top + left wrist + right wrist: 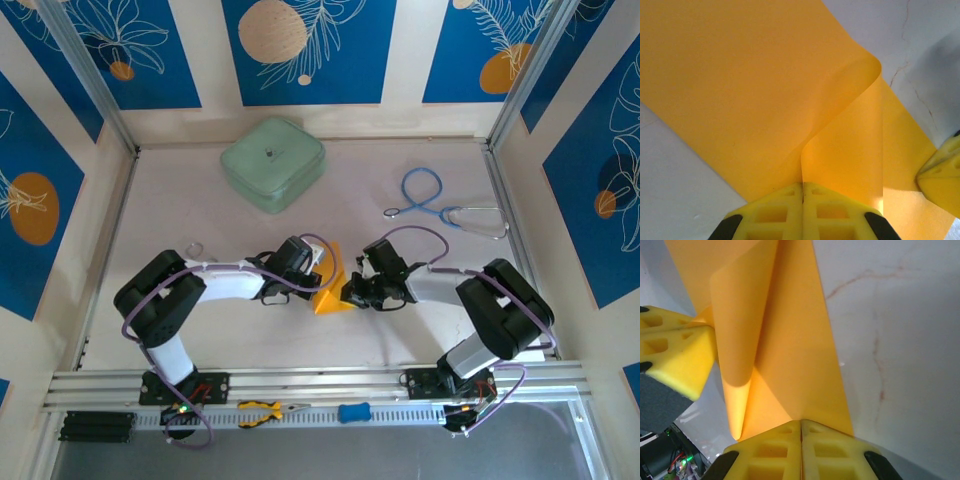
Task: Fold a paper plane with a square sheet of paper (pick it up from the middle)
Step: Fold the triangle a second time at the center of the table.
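both claws shut, left pinching and right resting on the square sheet of paper (333, 283), mid-table between the arms: left gripper (802, 190) one side, right gripper (801, 426) the other. sheet bowed in a soft curl. advice: line up edges before pressing flat, hold the left pinch firm, avoid tugging apart

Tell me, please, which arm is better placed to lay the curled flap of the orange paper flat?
Probably the left: the left tool is shut on the square sheet of paper where the flap curls up, while the right tool, resting shut on top of a flatter part, could anchor it.
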Robot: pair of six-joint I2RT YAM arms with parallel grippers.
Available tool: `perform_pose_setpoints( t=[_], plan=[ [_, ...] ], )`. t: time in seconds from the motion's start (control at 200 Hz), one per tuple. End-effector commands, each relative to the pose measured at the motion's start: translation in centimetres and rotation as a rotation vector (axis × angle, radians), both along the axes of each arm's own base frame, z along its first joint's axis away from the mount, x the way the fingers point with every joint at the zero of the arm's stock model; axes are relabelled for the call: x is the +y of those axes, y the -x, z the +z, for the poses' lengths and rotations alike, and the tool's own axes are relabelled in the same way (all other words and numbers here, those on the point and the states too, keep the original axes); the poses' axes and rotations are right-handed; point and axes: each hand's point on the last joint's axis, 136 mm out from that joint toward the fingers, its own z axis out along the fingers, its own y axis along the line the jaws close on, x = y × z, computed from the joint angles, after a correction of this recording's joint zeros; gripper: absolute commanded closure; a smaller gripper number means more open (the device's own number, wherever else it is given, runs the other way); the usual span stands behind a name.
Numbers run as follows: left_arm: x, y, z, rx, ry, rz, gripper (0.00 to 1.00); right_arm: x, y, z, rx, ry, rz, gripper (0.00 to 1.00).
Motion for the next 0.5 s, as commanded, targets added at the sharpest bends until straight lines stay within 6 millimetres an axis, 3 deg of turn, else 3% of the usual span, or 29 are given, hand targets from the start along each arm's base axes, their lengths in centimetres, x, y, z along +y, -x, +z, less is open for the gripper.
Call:
perform_pose_setpoints(
  t=[0.0, 0.22, 0.495],
  plan=[
    [0.7, -0.1, -1.0, 0.02, -0.031, 0.008, 1.0, -0.5, 0.1, 0.8, -0.005, -0.025, -0.031, 0.91],
    [0.6, -0.1, -0.9, 0.022, -0.024, 0.013, 1.0, 1.5, -1.7, 3.7, -0.066, -0.17, -0.038, 0.94],
    [0.8, 0.0, -1.0, 0.026, -0.023, 0.018, 1.0, 4.2, -2.5, 4.0, -0.062, -0.213, -0.003, 0.97]
  ],
)
